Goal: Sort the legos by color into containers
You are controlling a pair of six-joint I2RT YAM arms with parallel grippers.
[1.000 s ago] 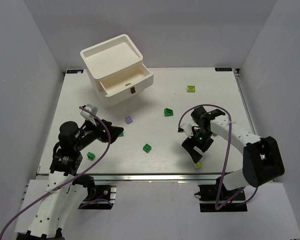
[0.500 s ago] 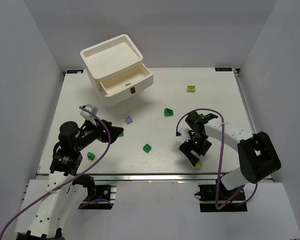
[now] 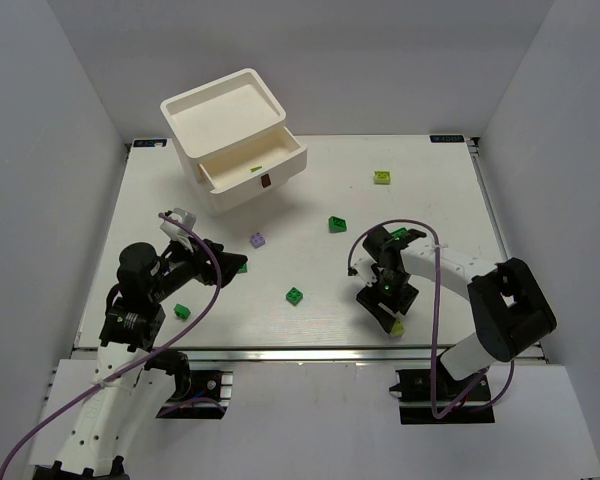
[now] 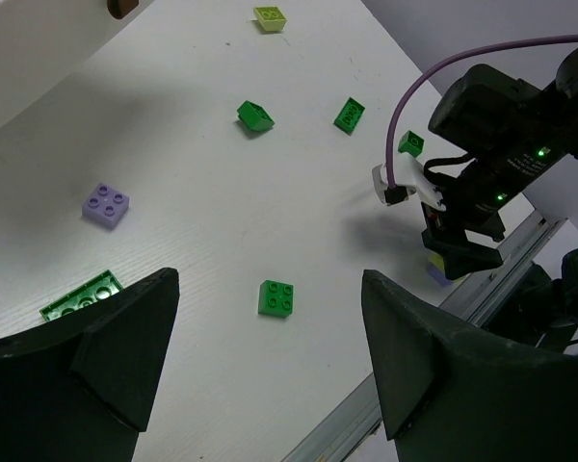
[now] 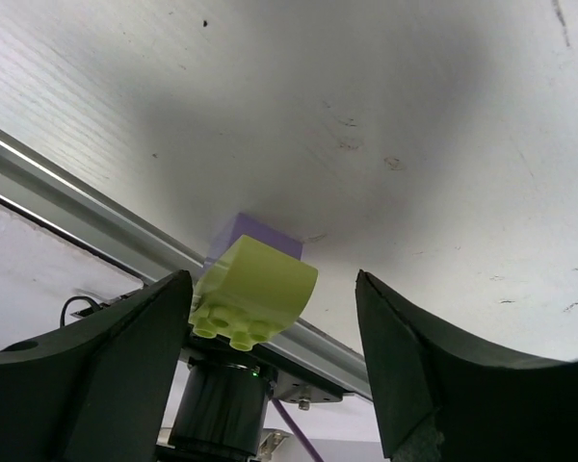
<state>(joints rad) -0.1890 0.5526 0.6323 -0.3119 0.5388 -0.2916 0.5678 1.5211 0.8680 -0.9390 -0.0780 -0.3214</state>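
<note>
Right hand [image 3: 386, 312] is low at the near edge of the bench [image 3: 440, 200], jaws spread wide, gripping nothing. On its wrist cam a pale yellow-green brick [image 5: 255, 287] sits between the fingers [image 5: 96, 366], studs toward the rail. It is close against one finger and clear of the other. It touches a light purple brick [image 5: 260, 236] behind it, right by the aluminium rail [image 5: 67, 192]. I can't tell if the two are clipped together.

Left hand [image 3: 223, 262] hovers over the left half of the bench, also wide open and empty. Its wrist cam shows a green four-stud brick [image 4: 277, 297] on the bench between the fingers. A flat green plate [image 4: 81, 295] lies just beside one finger, and a second purple brick [image 4: 107, 204] sits further out.

Other loose legos on the bench:
- two dark green bricks [image 4: 255, 115] mid-bench, near each other
- a green one [image 4: 411, 143] beside the right arm
- another green one [image 3: 181, 311] near the left arm
- a yellow-green one [image 3: 382, 177] well apart at the far right

Drawer unit [image 3: 195, 100] is at the far left. One drawer [image 3: 292, 158] is pulled out, brown handle [image 3: 265, 182] facing the bench, with a small yellow-green piece [image 3: 256, 168] inside.
</note>
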